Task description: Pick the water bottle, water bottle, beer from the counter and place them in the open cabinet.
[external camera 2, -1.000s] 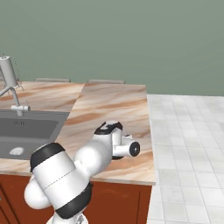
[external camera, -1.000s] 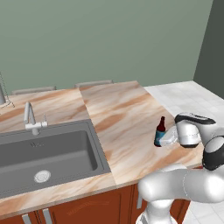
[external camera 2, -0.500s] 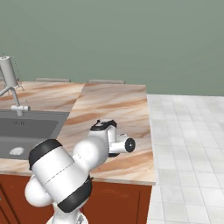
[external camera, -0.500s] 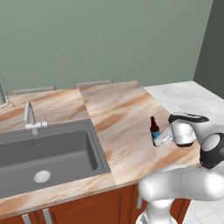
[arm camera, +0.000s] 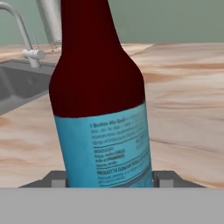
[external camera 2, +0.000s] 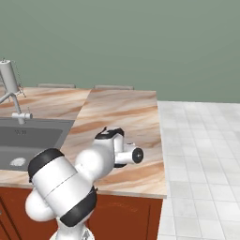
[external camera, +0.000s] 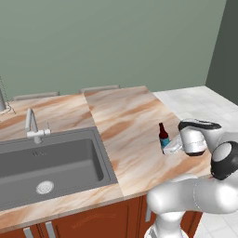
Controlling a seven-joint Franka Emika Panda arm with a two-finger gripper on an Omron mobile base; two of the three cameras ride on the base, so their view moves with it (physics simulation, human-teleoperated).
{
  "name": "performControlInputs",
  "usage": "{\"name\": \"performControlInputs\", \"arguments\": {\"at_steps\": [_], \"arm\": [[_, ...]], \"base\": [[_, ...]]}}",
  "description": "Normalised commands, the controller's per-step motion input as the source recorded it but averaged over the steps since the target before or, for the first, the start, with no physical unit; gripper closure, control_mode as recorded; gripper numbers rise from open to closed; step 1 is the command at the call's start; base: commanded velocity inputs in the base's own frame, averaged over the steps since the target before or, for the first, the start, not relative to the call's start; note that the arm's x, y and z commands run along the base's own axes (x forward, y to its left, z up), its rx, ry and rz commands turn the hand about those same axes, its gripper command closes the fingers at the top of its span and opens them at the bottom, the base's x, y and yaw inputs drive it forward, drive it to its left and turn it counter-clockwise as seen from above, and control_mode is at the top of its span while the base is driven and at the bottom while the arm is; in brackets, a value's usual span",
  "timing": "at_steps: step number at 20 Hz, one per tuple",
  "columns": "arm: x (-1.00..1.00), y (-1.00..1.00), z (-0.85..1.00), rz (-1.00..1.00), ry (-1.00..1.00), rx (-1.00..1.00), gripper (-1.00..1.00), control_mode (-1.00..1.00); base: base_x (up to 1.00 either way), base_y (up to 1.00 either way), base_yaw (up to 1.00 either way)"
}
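The pincer [arm camera: 109, 177] has slid in from the right of the left base view and now stands around the slim brown-necked beer bottle with a teal-blue label [external camera: 163, 136], its fingertips [arm camera: 57, 178] narrowed to either side of the label; whether they press it I cannot tell. The bottle leans to the left at right centre of the beige-pink marble table [external camera: 130, 116]. A grey sink [external camera: 51, 160] with a silver tap [external camera: 32, 125] fills the lower left, a grey-green wall [external camera: 116, 42] spans the top, and a white tiled surface [external camera: 195, 100] lies at upper right.
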Motion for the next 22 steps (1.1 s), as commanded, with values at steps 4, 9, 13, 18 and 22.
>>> {"name": "performControlInputs", "arguments": {"at_steps": [4, 9, 13, 18, 22], "arm": [[-0.28, -0.23, 0.38, 0.00, -0.25, 0.00, 1.00, -1.00], [-0.51, -0.12, 0.94, 0.00, -0.33, 0.00, 1.00, -1.00], [-0.59, -0.08, 1.00, 0.00, -0.26, 0.00, 1.00, -1.00], [-0.62, -0.06, 1.00, 0.01, -0.15, 0.00, 1.00, -1.00], [-0.62, 0.00, 1.00, 0.01, -0.08, 0.00, 1.00, -1.00]], "base": [[0.00, 0.00, 0.00], [0.00, 0.00, 0.00], [0.00, 0.00, 0.00], [0.00, 0.00, 0.00], [0.00, 0.00, 0.00]]}}
